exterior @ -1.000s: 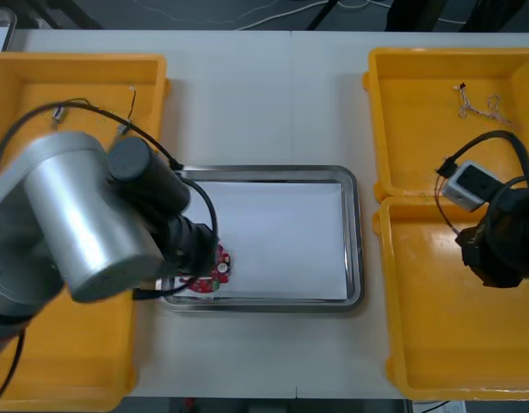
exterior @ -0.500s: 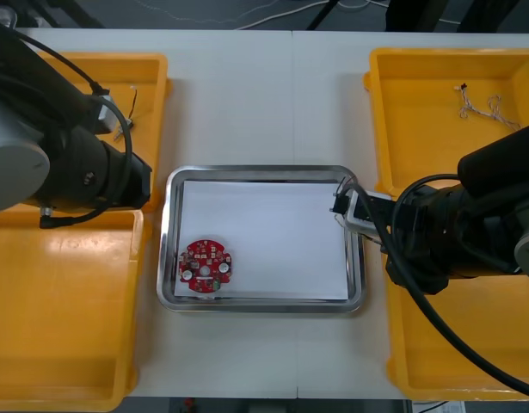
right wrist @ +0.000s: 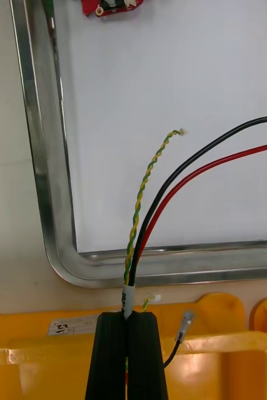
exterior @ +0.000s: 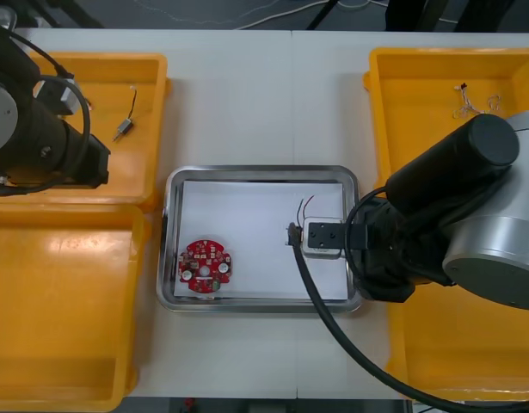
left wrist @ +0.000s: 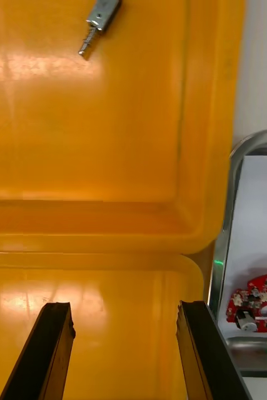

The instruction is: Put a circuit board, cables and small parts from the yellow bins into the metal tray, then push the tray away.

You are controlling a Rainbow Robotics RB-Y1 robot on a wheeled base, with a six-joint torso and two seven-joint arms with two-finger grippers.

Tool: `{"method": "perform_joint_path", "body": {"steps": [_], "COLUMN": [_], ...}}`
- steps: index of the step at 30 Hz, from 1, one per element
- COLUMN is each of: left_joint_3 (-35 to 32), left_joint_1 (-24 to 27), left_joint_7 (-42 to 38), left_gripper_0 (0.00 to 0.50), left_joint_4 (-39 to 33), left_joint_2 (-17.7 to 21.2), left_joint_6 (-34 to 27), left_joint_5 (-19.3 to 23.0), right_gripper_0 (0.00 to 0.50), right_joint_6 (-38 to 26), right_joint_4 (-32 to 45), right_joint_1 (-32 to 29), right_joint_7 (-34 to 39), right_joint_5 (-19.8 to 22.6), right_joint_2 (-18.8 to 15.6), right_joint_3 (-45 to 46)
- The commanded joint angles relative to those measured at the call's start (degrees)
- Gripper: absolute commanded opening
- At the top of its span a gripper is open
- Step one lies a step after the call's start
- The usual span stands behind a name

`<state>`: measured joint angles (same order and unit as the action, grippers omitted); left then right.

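A round red circuit board [exterior: 206, 266] lies in the near left corner of the metal tray [exterior: 262, 171], which is white inside. My right arm [exterior: 436, 224] reaches over the tray's right edge. In the right wrist view my right gripper [right wrist: 131, 317] is shut on a cable bundle [right wrist: 161, 194] of black, red and twisted yellow-green wires that trails over the tray's white floor. Its thin ends [exterior: 305, 206] show in the front view. My left gripper [left wrist: 125, 315] stands open over the left yellow bins [left wrist: 108, 156], holding nothing. A small metal part [left wrist: 100, 15] lies beyond its fingers.
The far left bin [exterior: 148, 69] holds the small metal part [exterior: 125, 127]. More thin cables [exterior: 477, 104] lie in the far right bin [exterior: 419, 60]. The near bins on both sides look bare. The tray rim [left wrist: 230, 206] and the board [left wrist: 258, 303] show beside the left fingers.
My left arm drew back from the tray to the far left bin, leaving the circuit board in the tray. My right arm swung left from the right bins over the tray with the cables.
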<state>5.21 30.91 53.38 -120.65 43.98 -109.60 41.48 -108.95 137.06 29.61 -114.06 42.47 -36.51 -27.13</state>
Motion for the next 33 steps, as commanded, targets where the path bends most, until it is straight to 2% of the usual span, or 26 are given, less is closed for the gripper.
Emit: {"method": "perform_joint_path", "body": {"steps": [1,9,16,25,33], "left_joint_3": [-4.2,-6.6,-6.7,-6.7,-6.6], "left_joint_1": [2.0,2.1,3.3,7.5,12.0], "left_joint_7": [11.3,18.6,21.5,23.3,26.8], "left_gripper_0": [0.497,0.5,0.5,0.5,0.5], "left_joint_4": [3.1,8.8,13.3,21.8,31.4], "left_joint_2": [2.3,2.3,2.2,2.2,1.1], "left_joint_6": [0.1,4.3,7.5,9.6,14.0], "left_joint_5": [-1.2,-3.0,-4.1,-4.0,-4.0], "right_gripper_0": [0.0,0.0,0.0,0.0,0.0], "right_joint_6": [3.6,10.5,14.7,20.5,24.7], "right_joint_4": [-2.0,-7.5,-11.6,-17.0,-20.3], "right_joint_1": [4.5,8.1,10.3,12.2,12.8], "right_joint_7": [1.2,1.6,2.0,2.5,2.2], "right_joint_5": [-1.5,-2.6,-3.8,-5.4,-5.4], "right_joint_2": [-1.6,-1.5,-1.5,-1.5,-1.5], "right_joint_3": [-6.2,-14.1,-19.5,-24.9,-27.5]}}
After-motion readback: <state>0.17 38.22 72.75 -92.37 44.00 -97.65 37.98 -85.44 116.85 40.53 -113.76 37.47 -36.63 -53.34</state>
